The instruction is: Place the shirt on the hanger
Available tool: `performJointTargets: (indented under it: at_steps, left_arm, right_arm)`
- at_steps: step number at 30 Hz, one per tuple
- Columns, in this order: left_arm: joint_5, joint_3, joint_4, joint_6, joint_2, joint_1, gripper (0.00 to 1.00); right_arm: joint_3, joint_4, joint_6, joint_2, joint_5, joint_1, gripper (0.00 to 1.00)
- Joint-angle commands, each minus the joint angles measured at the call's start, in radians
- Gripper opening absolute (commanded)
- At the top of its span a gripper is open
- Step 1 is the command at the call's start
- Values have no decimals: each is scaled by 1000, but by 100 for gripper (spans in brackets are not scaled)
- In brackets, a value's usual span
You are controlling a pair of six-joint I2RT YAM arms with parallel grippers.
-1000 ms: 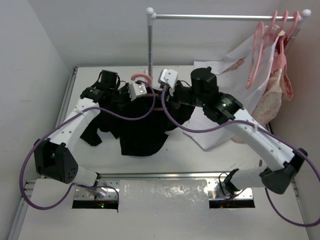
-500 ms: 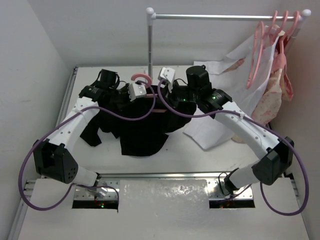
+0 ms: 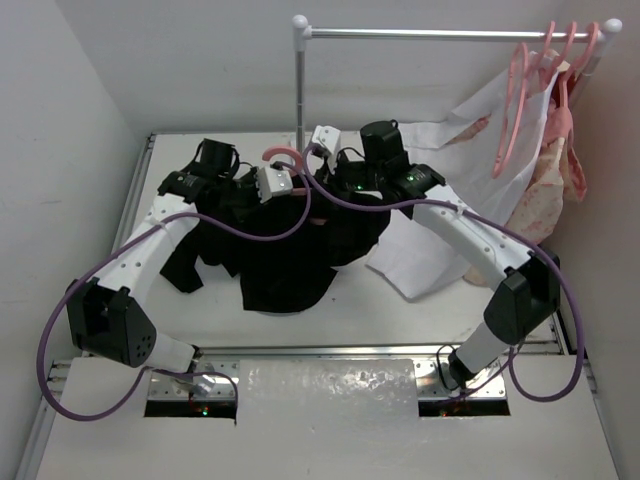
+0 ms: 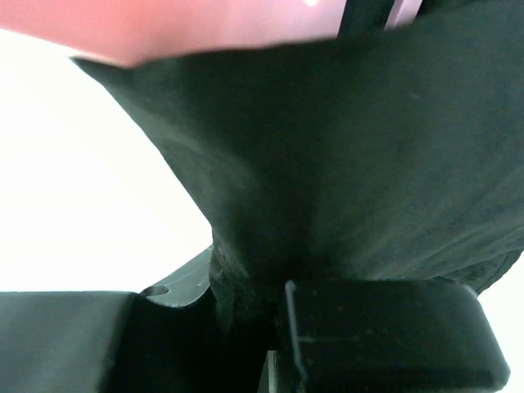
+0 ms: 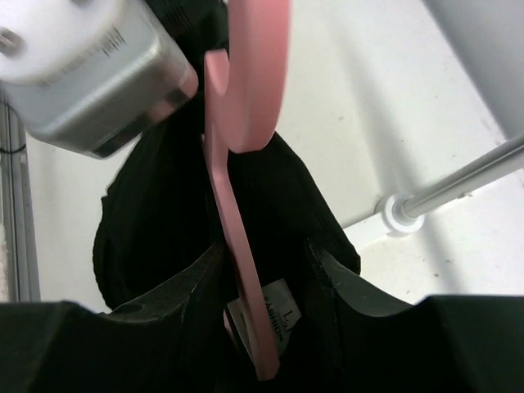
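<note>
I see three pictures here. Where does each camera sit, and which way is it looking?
Top external: fixed above and behind the arms, looking down on the table; both arms show.
Left wrist: on the left arm, close against the shirt; its fingers show at the bottom.
Right wrist: on the right arm, looking along the hanger with shirt behind; its fingers flank one shoulder of the hanger.
Shared: all three show shirt and pink hanger.

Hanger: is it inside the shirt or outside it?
Inside: the hanger runs down into the neck of the shirt, beside the label; its hook shows above. One shoulder shows too.
</note>
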Motion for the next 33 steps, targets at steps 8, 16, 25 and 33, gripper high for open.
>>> performJointTargets:
  at_steps: [8,16,25,33]
  left_arm:
    - [58,41,72,11,-21,-10,0]
    - [-103,-10,43,105,-24,-7,4]
    - [-31,-70,189,69,-82,87,30]
    - [-195,-109,242,128,-71,61,44]
  right_arm:
    - [129,-143,-87,98,-106,-4,18]
    - [-58,-45,-119,-70,-34,-51,0]
    - [-99,-81,-147,-153,-37,-90,0]
    - [-110,-46,-110,-176,-54,-90,0]
